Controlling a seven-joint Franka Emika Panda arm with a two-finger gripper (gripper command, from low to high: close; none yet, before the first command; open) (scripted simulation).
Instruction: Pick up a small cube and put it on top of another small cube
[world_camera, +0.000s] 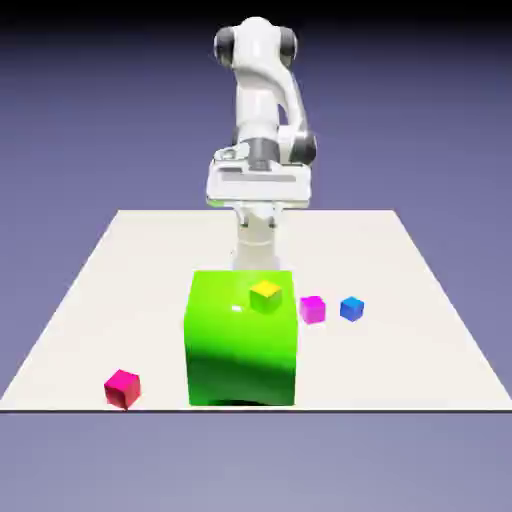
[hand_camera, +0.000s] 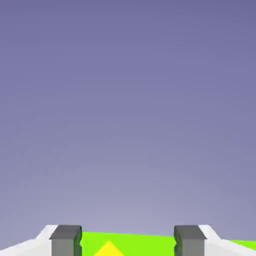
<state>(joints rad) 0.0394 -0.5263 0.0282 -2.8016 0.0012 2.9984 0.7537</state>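
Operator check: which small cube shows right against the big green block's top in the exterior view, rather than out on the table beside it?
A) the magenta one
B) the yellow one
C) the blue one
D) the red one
B: the yellow cube shows against the top of the green block, and the hand view shows yellow against green too.

On table (world_camera: 400, 370): green block (world_camera: 241, 345); red (world_camera: 122, 389), magenta (world_camera: 313, 310), blue cubes (world_camera: 352, 309)
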